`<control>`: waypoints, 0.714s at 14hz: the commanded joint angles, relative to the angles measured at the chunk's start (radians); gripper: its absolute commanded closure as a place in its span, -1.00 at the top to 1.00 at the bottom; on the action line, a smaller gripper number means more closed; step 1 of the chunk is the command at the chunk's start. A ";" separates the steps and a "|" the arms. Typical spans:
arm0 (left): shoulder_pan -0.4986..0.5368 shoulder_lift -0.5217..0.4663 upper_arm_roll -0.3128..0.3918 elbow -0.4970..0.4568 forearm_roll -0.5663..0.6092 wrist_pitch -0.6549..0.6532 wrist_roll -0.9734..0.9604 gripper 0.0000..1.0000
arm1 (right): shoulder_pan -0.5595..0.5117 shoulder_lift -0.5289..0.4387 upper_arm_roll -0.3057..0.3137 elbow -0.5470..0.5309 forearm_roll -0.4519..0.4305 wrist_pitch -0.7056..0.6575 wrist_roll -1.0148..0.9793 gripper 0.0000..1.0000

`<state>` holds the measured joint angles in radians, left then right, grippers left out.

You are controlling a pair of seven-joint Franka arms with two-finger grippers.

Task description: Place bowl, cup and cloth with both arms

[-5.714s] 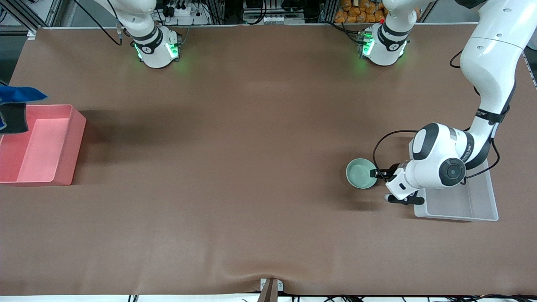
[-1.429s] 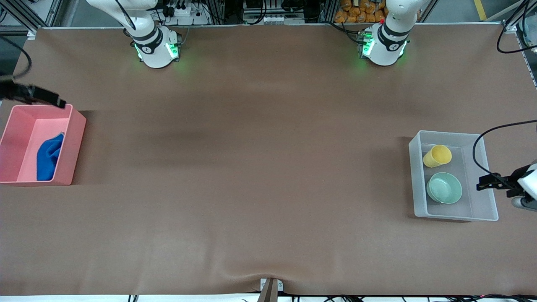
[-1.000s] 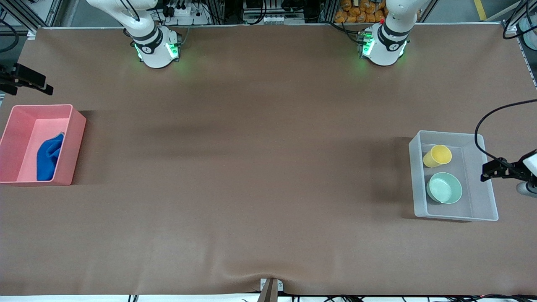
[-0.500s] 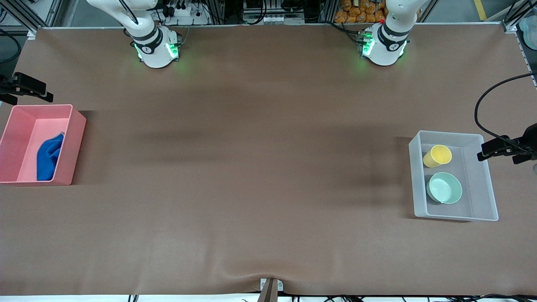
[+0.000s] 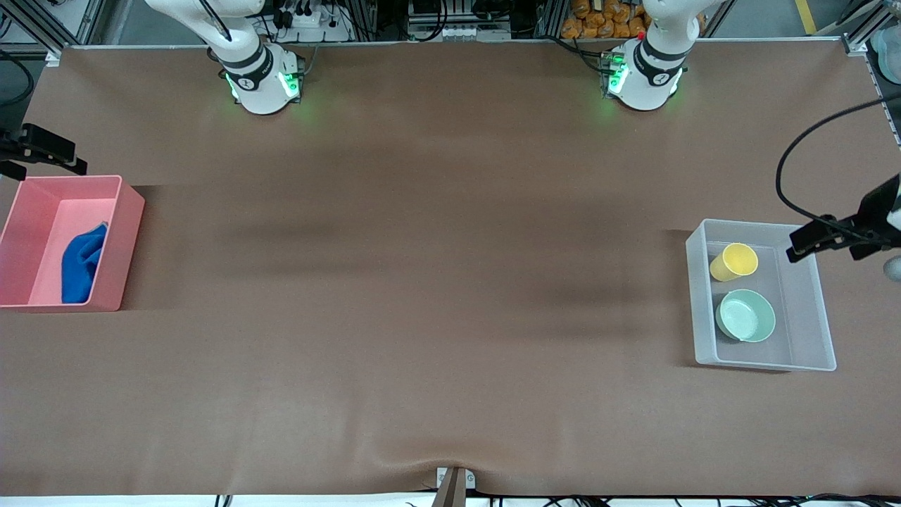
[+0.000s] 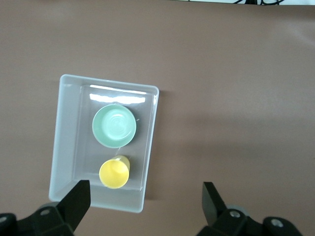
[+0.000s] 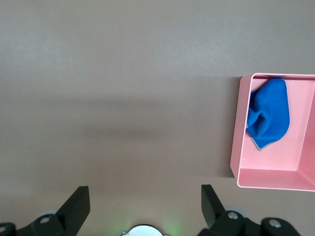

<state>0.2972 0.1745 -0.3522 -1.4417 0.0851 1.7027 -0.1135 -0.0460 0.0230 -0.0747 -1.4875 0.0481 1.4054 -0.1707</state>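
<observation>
The mint-green bowl point(image 5: 746, 316) and the yellow cup point(image 5: 734, 261) sit in a clear plastic bin point(image 5: 809, 296) at the left arm's end of the table. They also show in the left wrist view, the bowl point(image 6: 114, 126) beside the cup point(image 6: 114, 173). The blue cloth point(image 5: 81, 262) lies crumpled in a pink bin point(image 5: 130, 211) at the right arm's end, and shows in the right wrist view point(image 7: 268, 114). My left gripper point(image 5: 820, 246) is open and empty, high over the clear bin's edge point(image 6: 147, 147) by the cup. My right gripper point(image 5: 43, 160) is open and empty, high beside the pink bin point(image 7: 236, 147).
The brown mat point(image 5: 422, 282) covers the table between the two bins. The two arm bases point(image 5: 264, 81) point(image 5: 644, 77) with green lights stand along the table's edge farthest from the front camera. The right arm's base also shows in the right wrist view point(image 7: 145, 231).
The bowl went from the left gripper into the clear bin, the cloth from the right gripper into the pink bin. Lately the left gripper has drifted toward the bases; the right has barely moved.
</observation>
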 commanded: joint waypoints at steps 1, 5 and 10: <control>-0.163 -0.062 0.152 -0.016 -0.013 -0.034 -0.116 1.00 | -0.015 0.000 0.012 -0.007 -0.002 0.014 -0.013 1.00; -0.236 -0.122 0.211 -0.081 -0.021 -0.040 -0.123 1.00 | -0.015 0.000 0.012 -0.007 -0.002 0.015 -0.013 1.00; -0.300 -0.162 0.283 -0.091 -0.063 -0.101 -0.117 1.00 | -0.011 0.000 0.012 -0.007 -0.002 0.027 -0.012 1.00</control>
<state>0.0121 0.0570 -0.0911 -1.4995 0.0709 1.6264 -0.2289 -0.0459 0.0287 -0.0739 -1.4883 0.0483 1.4234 -0.1707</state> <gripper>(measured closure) 0.000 0.000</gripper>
